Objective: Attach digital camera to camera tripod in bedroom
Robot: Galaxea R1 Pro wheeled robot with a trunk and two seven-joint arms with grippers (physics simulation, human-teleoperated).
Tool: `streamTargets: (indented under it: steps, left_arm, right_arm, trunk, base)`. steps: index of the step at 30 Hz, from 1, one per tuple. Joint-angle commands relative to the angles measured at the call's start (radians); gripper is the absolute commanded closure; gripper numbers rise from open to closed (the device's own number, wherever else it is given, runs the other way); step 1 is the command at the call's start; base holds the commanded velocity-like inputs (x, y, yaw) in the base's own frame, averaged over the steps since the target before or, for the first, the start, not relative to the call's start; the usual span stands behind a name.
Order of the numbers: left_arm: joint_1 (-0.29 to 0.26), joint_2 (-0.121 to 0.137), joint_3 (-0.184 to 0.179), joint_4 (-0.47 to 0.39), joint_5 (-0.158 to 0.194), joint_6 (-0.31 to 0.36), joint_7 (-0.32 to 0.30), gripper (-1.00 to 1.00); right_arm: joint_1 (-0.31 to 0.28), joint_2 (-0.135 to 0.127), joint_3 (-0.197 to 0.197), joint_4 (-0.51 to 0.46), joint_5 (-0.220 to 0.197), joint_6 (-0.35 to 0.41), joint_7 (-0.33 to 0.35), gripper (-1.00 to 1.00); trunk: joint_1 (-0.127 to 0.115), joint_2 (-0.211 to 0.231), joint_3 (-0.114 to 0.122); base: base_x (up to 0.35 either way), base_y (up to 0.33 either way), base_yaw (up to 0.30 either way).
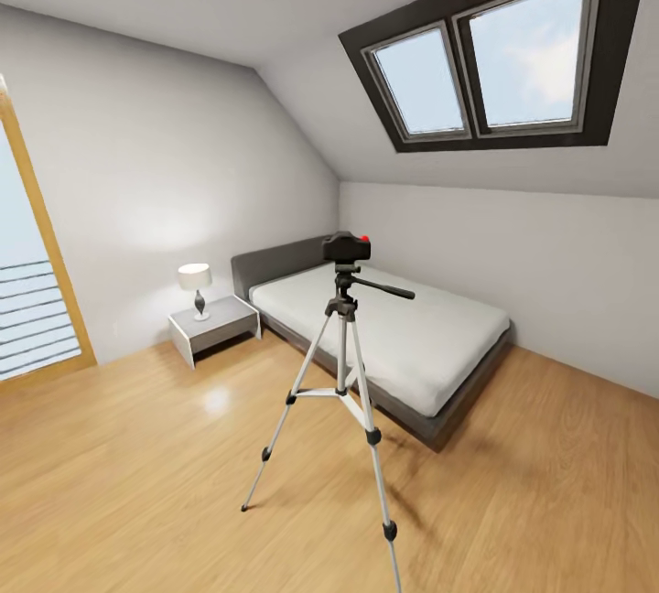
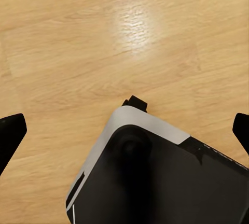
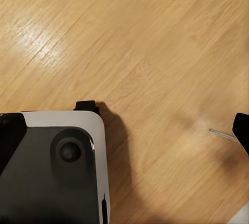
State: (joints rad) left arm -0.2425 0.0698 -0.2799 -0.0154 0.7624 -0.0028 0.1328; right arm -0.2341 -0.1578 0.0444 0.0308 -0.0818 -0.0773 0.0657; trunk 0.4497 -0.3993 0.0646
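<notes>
- The digital camera (image 1: 346,248) is sitting on top of the camera tripod (image 1: 341,364) in the middle of the bedroom, its red dot showing on top; the tripod's long black handle is pointing toward the right of the head view.
- The tripod is standing upright with its three silver legs spread on the light wood floor (image 1: 165,474); it is casting a faint shadow toward the bed (image 1: 403,337).
- The grey low bed with its white mattress is lying behind the tripod, against the far wall under the sloped ceiling; a dark-framed skylight (image 1: 499,58) is letting in pale sky above it.
- A small white nightstand (image 1: 213,326) is standing just beside the head of the bed, carrying a lit table lamp (image 1: 195,287).
- The left pincer (image 2: 124,130) is hanging released over the floor, its two dark fingertips (image 2: 10,130) showing wide apart at the edges of the left wrist view, with nothing between them; the robot's black-and-white base (image 2: 155,177) is lying below.
- The right pincer (image 3: 124,130) is likewise hanging released and empty above the floor, beside a corner of the base (image 3: 57,167).
</notes>
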Motion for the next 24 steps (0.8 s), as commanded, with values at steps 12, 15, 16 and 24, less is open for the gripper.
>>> streamTargets:
  steps: [12,15,16,24]
  left_arm:
    - [0.0,0.0,-0.008,-0.001,0.008,0.0,0.004,-1.0]
    - [0.0,0.0,-0.008,-0.001,0.008,0.0,0.004,-1.0]
    - [0.0,0.0,-0.008,-0.001,0.008,0.0,0.004,-1.0]
    - [0.0,0.0,-0.008,-0.001,0.008,0.0,0.004,-1.0]
  right_arm:
    - [-0.001,0.001,0.005,0.004,-0.009,-0.006,0.005,-1.0]
    - [-0.001,0.001,0.005,0.004,-0.009,-0.006,0.005,-1.0]
    - [-0.001,0.001,0.005,0.004,-0.009,-0.006,0.005,-1.0]
    - [-0.001,0.008,0.005,0.003,-0.009,-0.008,0.004,-1.0]
  trunk:
    - [0.0,-0.001,0.0]
    - [0.0,-0.001,0.0]
    - [0.0,-0.001,0.0]
    - [0.0,-0.001,0.0]
  base:
    - [0.0,0.0,0.0]
    - [0.0,0.0,0.0]
    - [0.0,0.0,0.0]
    - [0.0,0.0,0.0]
